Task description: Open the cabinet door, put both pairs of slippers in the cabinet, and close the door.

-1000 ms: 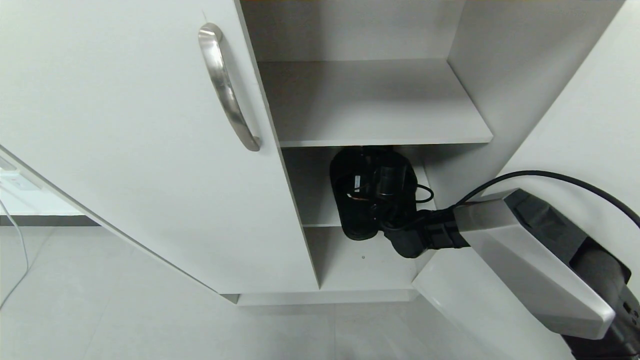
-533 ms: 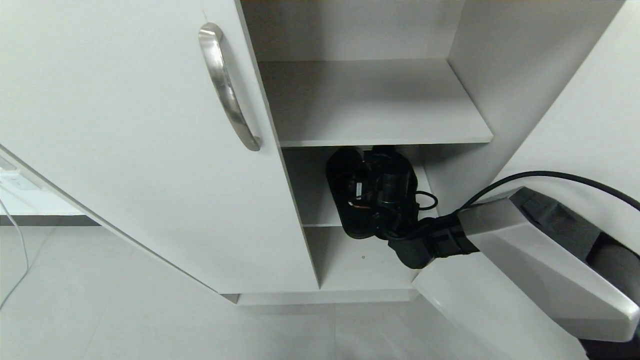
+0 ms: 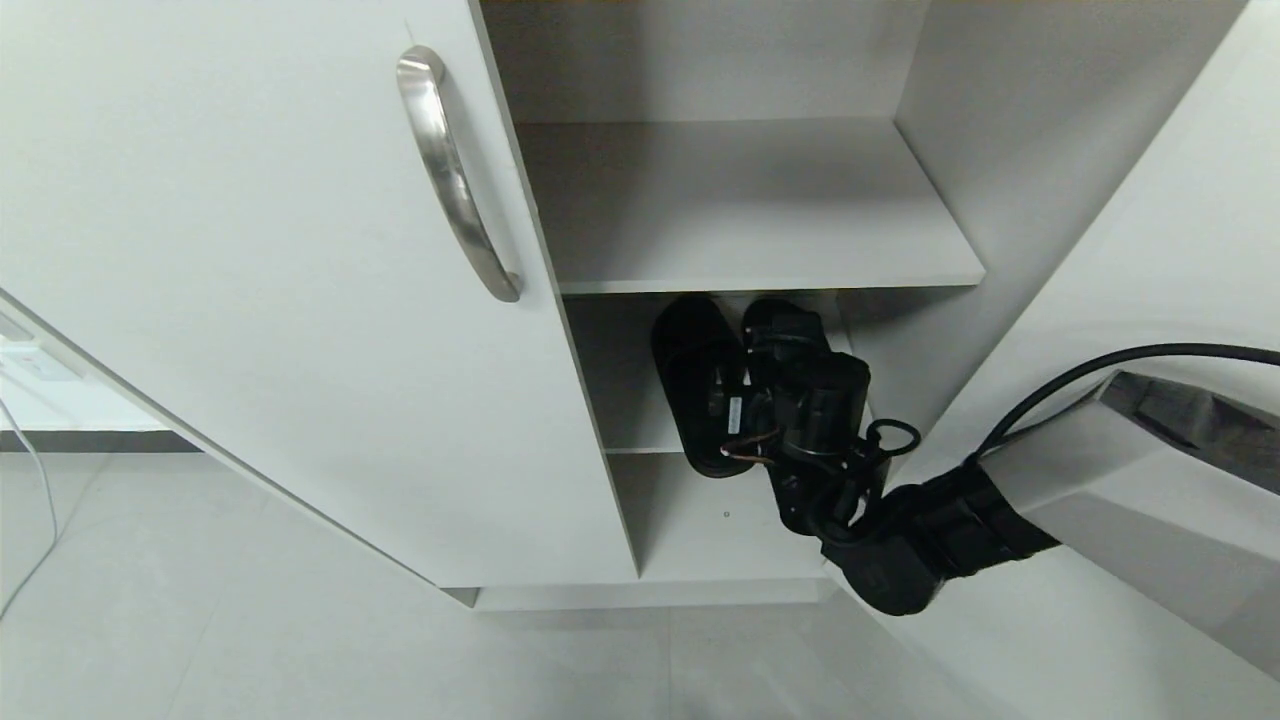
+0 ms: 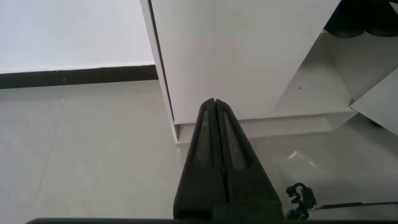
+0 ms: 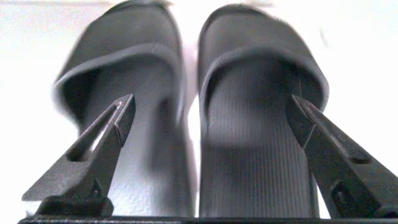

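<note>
I read right gripper (image 5: 211, 99) spread | matte black ribbed slippers (image 5: 255, 143) on smooth white shelf (image 3: 615, 400) | left gripper (image 4: 214, 106) pressed together.

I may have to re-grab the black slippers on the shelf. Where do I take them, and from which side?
Probably clamp the pair across its outer edges near the heels, coming straight in through the open front of the cabinet. The black slippers lie side by side on the shelf, heels toward the opening, and the open fingers of the right gripper straddle both.
</note>
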